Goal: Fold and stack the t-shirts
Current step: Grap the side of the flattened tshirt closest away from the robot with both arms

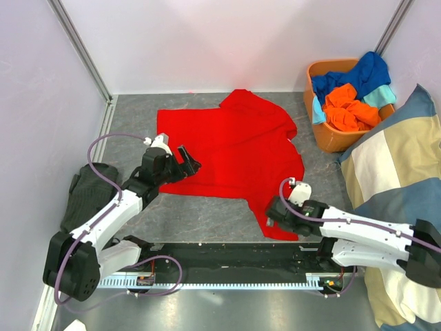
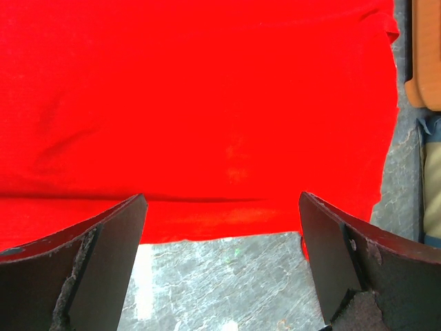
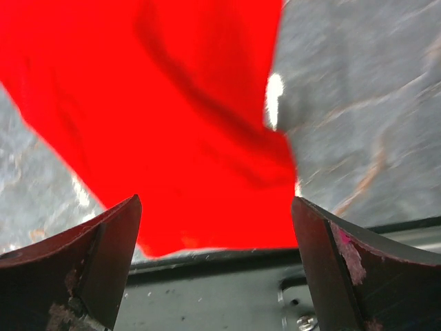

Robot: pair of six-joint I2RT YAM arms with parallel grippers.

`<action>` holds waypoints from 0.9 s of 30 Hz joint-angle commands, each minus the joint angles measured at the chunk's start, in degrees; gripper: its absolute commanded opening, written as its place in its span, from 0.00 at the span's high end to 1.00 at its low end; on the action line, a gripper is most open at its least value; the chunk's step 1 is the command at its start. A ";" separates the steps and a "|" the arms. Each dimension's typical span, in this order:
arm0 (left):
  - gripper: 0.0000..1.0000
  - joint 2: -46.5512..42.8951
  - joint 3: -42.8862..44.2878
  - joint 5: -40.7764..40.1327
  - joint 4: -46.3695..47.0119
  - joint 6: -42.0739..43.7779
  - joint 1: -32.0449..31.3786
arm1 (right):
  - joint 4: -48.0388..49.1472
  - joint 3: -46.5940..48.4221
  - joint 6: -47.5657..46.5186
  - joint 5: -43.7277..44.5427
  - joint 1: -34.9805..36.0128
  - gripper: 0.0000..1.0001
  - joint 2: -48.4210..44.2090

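Red shirt [image 1: 231, 148]: spread flat on the table [image 1: 207, 214], ahead of both pincers.
Edges: near hem runs just past the left pincer [image 2: 222, 196] fingertips; a near corner lies under the right pincer [image 3: 216, 200], reaching the black rail [image 1: 234, 255].
Open room: bare table between the pincers.
Surface: grey, mottled; white walls around.
Other shirts [image 1: 348, 110]: heaped in the basket [image 1: 331, 141], far right of the right pincer.
Left pincer: released, jaws wide, raised, arm stretched forward.
Right pincer: released, jaws wide, grasping nothing; arm reaches leftward, its view blurred.
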 commanded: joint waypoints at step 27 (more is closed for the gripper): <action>0.00 1.22 -0.92 2.62 1.08 1.80 -0.17 | -3.67 -1.11 36.31 9.63 20.78 0.06 14.69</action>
